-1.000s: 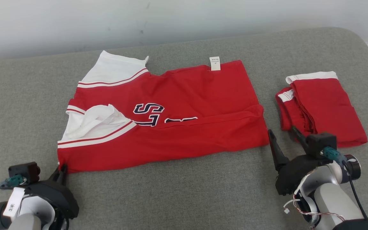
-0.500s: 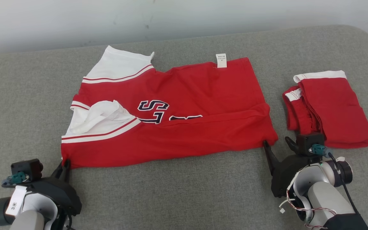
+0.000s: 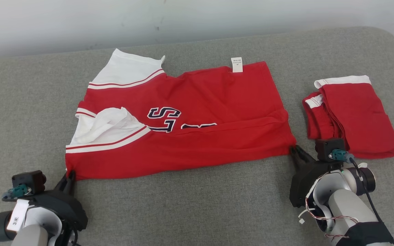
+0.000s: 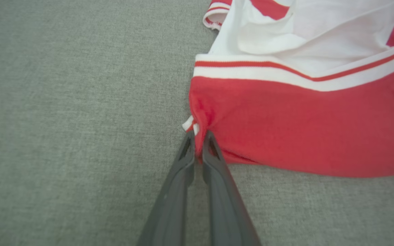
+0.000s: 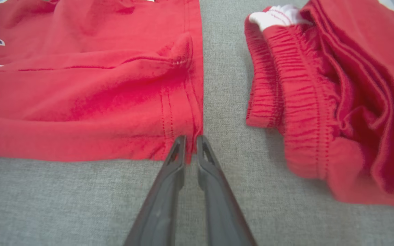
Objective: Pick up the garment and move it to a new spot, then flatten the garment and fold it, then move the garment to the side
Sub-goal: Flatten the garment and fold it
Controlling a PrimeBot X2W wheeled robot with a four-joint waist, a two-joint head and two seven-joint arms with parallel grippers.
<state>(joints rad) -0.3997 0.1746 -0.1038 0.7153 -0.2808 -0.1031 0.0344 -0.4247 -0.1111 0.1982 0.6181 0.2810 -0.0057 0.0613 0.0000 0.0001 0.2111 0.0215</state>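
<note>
The garment (image 3: 197, 112) is a red jersey with white sleeves and dark lettering, lying folded lengthwise across the grey surface. My left gripper (image 3: 69, 176) is shut on its near left corner; in the left wrist view the gripper (image 4: 198, 143) pinches red cloth (image 4: 303, 130) between its tips. My right gripper (image 3: 294, 150) is at the near right corner. The right wrist view shows this gripper (image 5: 191, 145) closed on the hem edge of the garment (image 5: 80, 102), the fingers nearly touching.
A second folded red piece with white trim (image 3: 354, 116) lies just right of the right gripper, close to the hem (image 5: 337, 102). The grey padded surface (image 3: 190, 205) stretches towards me. A pale wall (image 3: 183, 20) runs along the far edge.
My right gripper has lowered at the garment's near right corner, and its wide-open fingers have closed on the hem. The left gripper keeps its hold.
</note>
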